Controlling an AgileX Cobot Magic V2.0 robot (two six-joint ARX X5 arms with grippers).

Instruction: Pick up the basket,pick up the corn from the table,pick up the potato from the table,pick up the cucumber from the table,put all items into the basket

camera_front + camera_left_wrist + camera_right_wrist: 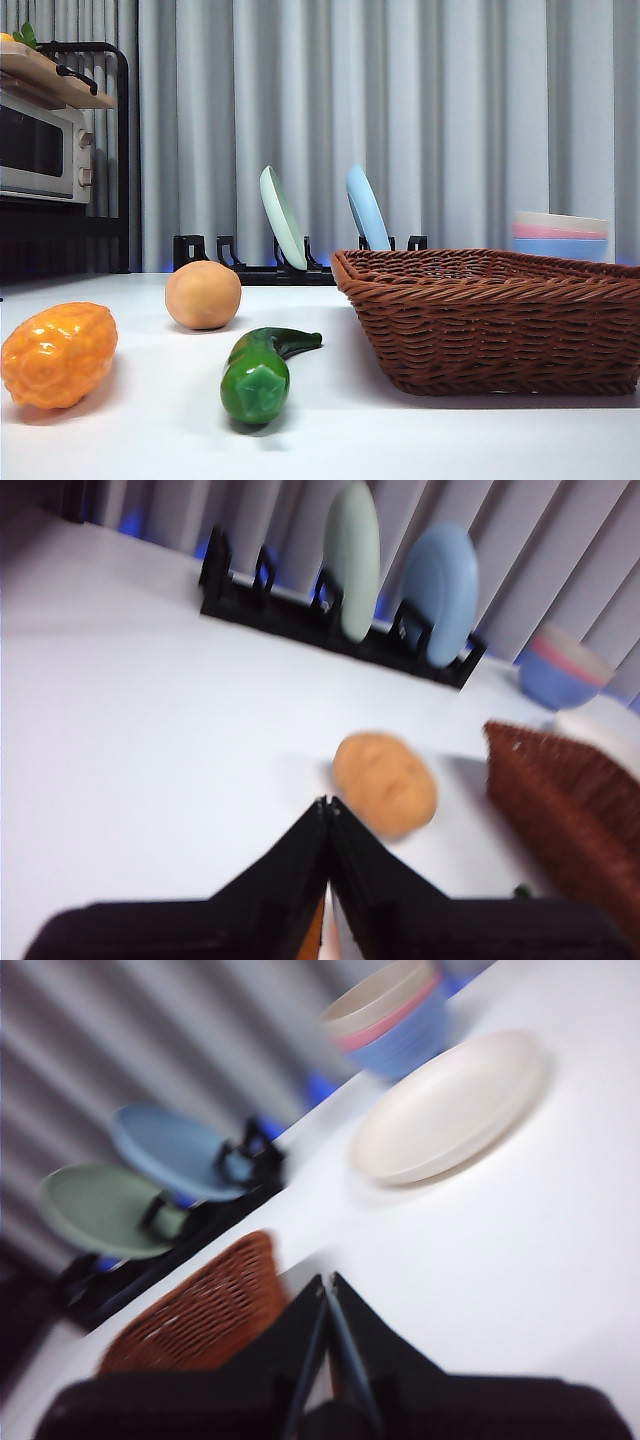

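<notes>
The basket [490,318] is sitting on the white worktop [400,440], with nothing showing inside it from the low front view, while the corn [58,354], the potato [203,294] and the cucumber [262,370] are lying apart from one another on the worktop beside it. The left hand [327,810] is hovering well short of the potato with its jaws pressed together, pinching nothing; the right hand [327,1285] is likewise pressed together beside the basket's corner. The basket is looking stiff but light, and its braided rim is probably offering the surest hold. The corn and cucumber are looking glossy and likely slippery, so gripping across their thick middles is seeming wisest; the matte potato should be slipping less.
</notes>
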